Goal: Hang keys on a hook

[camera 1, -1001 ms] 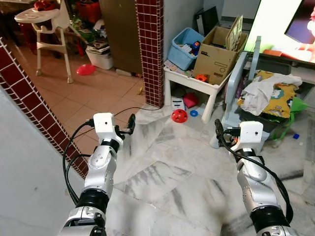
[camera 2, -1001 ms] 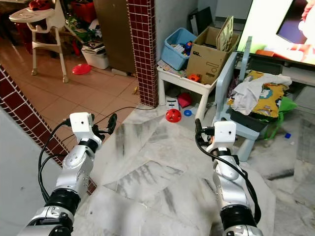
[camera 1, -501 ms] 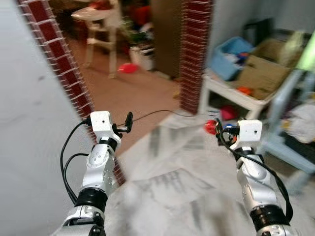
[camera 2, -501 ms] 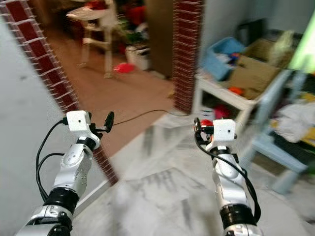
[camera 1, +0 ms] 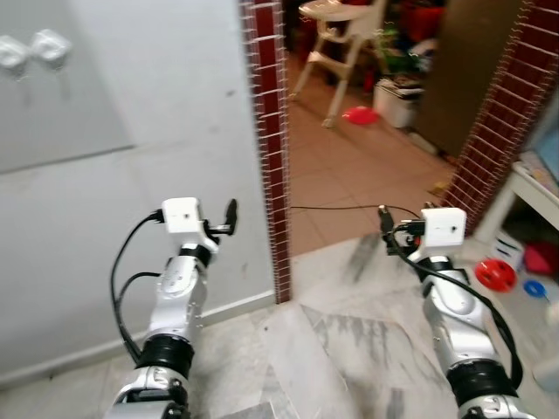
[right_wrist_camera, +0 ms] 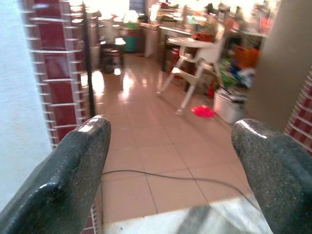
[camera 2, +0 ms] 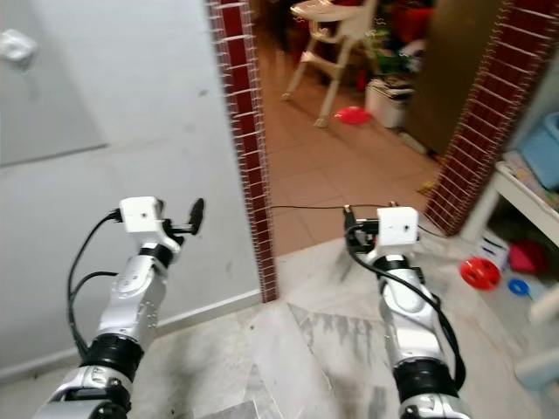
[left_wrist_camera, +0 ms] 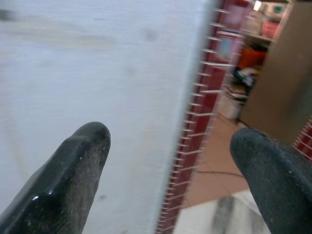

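Now a grey wall takes up the left side of the head views, ending at a red brick edge. Past that edge a doorway opens onto a tiled floor, with a second brick pillar at the right and marble floor underfoot. High in the wall's top left corner sit two small white hooks; the right eye view catches just one of them, at its left edge. No keys can be made out in any view.

A white high chair stands at the far end of the tiled floor, a red dish on the floor by its legs. A black cable trails across the tiles. A red ball lies on the marble toward the right edge.

Compared with a second ago the whole scene has swung: the box is gone from view, the blue bin and small table show only in part at the right edge, and the wall, then at the lower left, now faces the robot.

Both arms are raised forward at about the same height. The left gripper points at the wall beside the brick edge, its fingers spread wide with nothing between them. The right gripper points through the doorway toward the high chair, its fingers likewise wide apart and holding nothing.
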Robot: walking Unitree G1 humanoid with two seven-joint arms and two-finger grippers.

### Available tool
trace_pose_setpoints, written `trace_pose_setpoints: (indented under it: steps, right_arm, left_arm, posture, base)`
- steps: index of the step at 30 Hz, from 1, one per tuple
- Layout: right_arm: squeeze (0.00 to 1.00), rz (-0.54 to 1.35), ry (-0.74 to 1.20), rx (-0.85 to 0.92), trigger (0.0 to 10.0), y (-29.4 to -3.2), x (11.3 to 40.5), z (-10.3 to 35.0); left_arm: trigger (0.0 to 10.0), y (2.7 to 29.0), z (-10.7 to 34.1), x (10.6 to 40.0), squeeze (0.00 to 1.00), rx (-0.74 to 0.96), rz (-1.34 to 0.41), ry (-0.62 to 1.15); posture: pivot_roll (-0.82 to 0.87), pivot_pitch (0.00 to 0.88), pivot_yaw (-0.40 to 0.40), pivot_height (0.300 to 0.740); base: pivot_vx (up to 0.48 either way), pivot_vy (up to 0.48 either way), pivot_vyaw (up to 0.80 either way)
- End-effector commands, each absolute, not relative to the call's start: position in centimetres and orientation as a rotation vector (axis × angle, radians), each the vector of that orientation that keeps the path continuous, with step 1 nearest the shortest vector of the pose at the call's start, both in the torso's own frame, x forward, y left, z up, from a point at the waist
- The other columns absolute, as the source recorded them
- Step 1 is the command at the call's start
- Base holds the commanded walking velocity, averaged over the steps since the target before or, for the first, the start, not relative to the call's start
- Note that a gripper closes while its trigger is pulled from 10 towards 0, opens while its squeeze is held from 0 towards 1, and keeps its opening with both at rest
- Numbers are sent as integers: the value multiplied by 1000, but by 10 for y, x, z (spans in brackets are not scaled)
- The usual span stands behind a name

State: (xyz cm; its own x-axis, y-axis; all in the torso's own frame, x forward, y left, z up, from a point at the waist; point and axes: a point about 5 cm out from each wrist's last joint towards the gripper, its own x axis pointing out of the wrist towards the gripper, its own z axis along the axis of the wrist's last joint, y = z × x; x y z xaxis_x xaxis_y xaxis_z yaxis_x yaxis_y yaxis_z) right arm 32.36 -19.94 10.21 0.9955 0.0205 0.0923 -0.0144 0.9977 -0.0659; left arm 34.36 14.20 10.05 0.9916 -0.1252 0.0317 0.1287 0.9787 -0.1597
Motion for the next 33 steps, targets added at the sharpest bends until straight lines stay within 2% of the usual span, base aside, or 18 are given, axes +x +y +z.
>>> trace_pose_setpoints:
  steps: [1,33]
  right_arm:
    - [0,48,-101,-48,10000,-189,327,105]
    - [0,91,-104,-41,10000,-182,329,107]
  left_arm:
    - [10000,152,107,346,0,-147,-102,-36]
    - [10000,147,105,346,0,-128,-114,-4]
  posture:
    - [-95,0,15,740]
    - [-82,0,8,740]
  base:
    - [0,0,788]
    - [0,0,788]
